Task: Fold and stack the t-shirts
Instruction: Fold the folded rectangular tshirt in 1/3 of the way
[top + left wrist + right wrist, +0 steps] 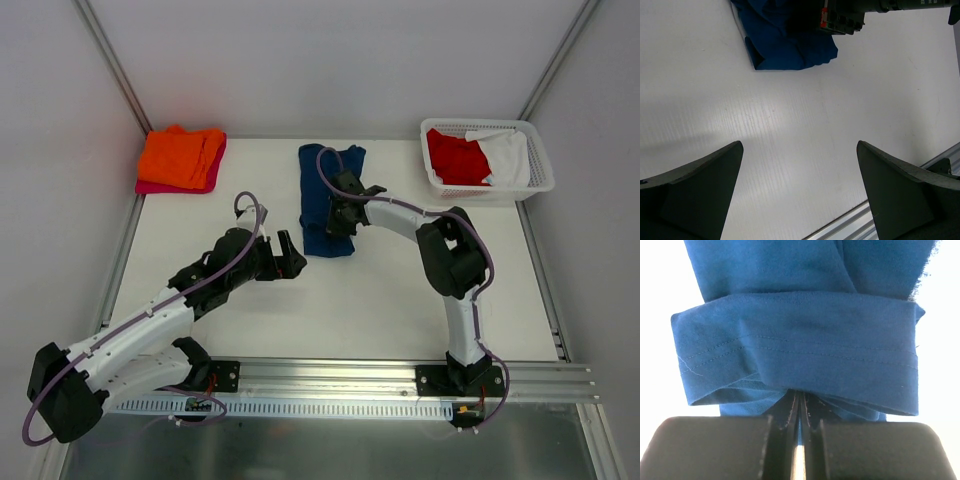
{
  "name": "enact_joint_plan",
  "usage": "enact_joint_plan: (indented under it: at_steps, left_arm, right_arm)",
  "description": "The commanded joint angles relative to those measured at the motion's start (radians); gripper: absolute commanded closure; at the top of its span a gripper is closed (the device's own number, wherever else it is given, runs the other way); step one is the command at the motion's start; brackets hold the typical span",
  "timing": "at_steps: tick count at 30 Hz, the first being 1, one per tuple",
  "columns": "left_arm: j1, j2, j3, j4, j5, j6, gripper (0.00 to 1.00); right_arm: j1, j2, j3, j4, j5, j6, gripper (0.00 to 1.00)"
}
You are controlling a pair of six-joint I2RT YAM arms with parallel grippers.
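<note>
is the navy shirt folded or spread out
Folded: the navy shirt lies as a narrow strip, its hem doubled over where the shut right claw pinches it.

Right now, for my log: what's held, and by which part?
Right fingers pinch the navy blue cloth t-shirt, at a fold beside its hem; left fingers empty.

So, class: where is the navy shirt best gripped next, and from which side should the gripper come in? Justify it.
Probably the near left corner of the navy shirt, pinched low from the left by the open left gripper. The shirt lies as a flat folded strip, that corner is free, and the right gripper is shut on its hem.
</note>
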Motion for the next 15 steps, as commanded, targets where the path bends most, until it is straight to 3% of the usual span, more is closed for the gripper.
enact_joint_plan:
  at_steps: [1, 15]
  left_arm:
    - [-0.008, 0.008, 0.035, 0.033, -0.027, 0.028, 0.01]
    - [-0.008, 0.053, 0.016, 0.080, -0.015, 0.023, 0.01]
  right_arm:
    - [-0.010, 0.011, 0.048, 0.007, -0.015, -0.029, 1.00]
    - [-0.050, 0.042, 0.213, -0.092, -0.015, -0.081, 0.99]
